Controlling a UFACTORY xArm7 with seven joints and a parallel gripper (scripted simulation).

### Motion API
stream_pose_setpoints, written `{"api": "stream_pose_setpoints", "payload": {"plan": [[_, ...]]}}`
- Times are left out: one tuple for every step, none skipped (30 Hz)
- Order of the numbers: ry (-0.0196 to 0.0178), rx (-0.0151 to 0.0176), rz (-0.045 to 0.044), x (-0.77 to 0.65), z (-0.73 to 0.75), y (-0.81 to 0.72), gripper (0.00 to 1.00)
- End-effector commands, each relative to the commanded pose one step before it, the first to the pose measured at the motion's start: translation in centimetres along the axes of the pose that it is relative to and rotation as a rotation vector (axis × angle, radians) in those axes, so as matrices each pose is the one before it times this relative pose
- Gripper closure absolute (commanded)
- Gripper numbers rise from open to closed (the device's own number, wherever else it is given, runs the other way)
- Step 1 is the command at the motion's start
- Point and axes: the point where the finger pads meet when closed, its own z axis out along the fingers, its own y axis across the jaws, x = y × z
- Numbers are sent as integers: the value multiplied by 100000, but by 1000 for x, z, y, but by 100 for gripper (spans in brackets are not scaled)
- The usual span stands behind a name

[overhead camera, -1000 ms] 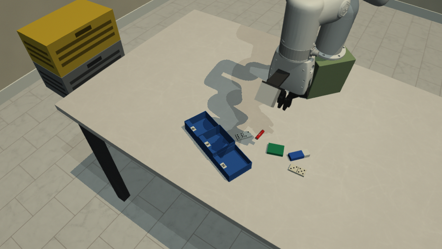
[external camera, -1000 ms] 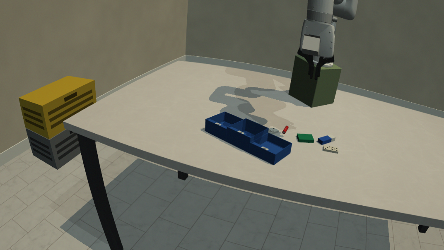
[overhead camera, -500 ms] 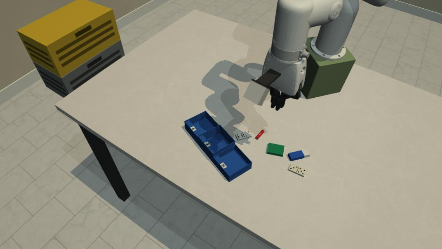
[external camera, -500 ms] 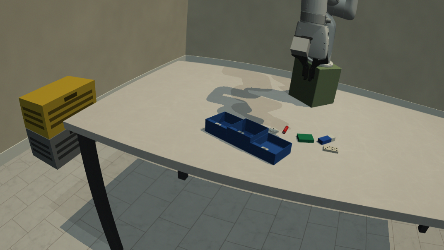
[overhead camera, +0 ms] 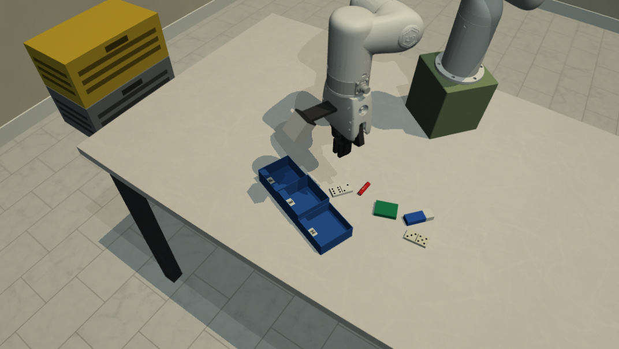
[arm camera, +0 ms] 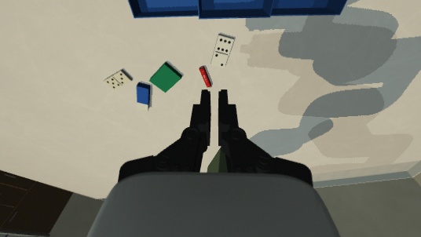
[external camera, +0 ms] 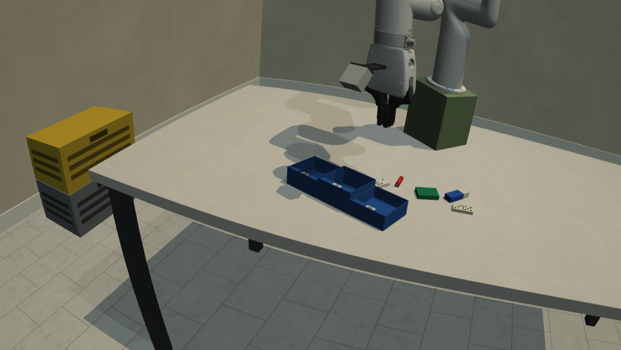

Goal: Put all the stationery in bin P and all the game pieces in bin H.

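My gripper [overhead camera: 342,151] hangs well above the table, shut and empty; it also shows in the wrist view [arm camera: 214,92] and the exterior view [external camera: 386,121]. Below it lie a small red cylinder [overhead camera: 364,188] [arm camera: 206,76], a domino [overhead camera: 340,189] [arm camera: 222,49] next to the bins, a green flat block [overhead camera: 386,209] [arm camera: 166,77], a blue-and-white eraser [overhead camera: 418,216] [arm camera: 143,93] and a second domino [overhead camera: 416,238] [arm camera: 118,78]. Three joined blue bins stand in a row: the P bin [overhead camera: 279,171] at the far end, a middle bin [overhead camera: 303,196], and the H bin [overhead camera: 325,227] at the near end. All the bins look empty.
The arm's green base block [overhead camera: 450,95] stands behind the objects. A yellow and grey crate stack [overhead camera: 99,60] stands on the floor beyond the table's left corner. The table edge runs close in front of the bins.
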Motion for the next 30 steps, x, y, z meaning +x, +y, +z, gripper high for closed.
{"api": "stream_pose_setpoints", "payload": {"plan": [[274, 512, 349, 2877, 2313, 3105, 93], [2, -6, 0, 424, 380, 611, 93], [2, -6, 0, 424, 380, 611, 93], [2, -6, 0, 424, 380, 611, 93], [2, -5, 0, 424, 380, 611, 93], [0, 0, 0, 0, 0, 0, 93], [0, 0, 0, 0, 0, 0, 93], [2, -5, 0, 424, 380, 610, 93], [2, -5, 0, 424, 380, 610, 93], [2, -5, 0, 424, 380, 610, 93], [2, -5, 0, 424, 380, 610, 93], [2, -5, 0, 424, 380, 610, 93], [2, -5, 0, 424, 380, 610, 93], [2, -5, 0, 424, 380, 610, 93], [2, -5, 0, 424, 380, 610, 93], [2, -4, 0, 332, 297, 477, 93], [0, 0, 0, 0, 0, 0, 93], [0, 0, 0, 0, 0, 0, 93], [0, 0, 0, 0, 0, 0, 93], [2, 0, 0, -7, -1, -1, 93], [-1, 0, 0, 2, 0, 0, 93], [0, 0, 0, 2, 0, 0, 93], [0, 0, 0, 0, 0, 0, 93], [0, 0, 0, 0, 0, 0, 93], [-1, 0, 0, 2, 1, 0, 93], [0, 0, 0, 0, 0, 0, 93], [-1, 0, 0, -1, 267, 0, 93], [-1, 0, 0, -1, 267, 0, 93], [-1, 0, 0, -1, 267, 0, 93], [-1, 0, 0, -1, 267, 0, 93]]}}
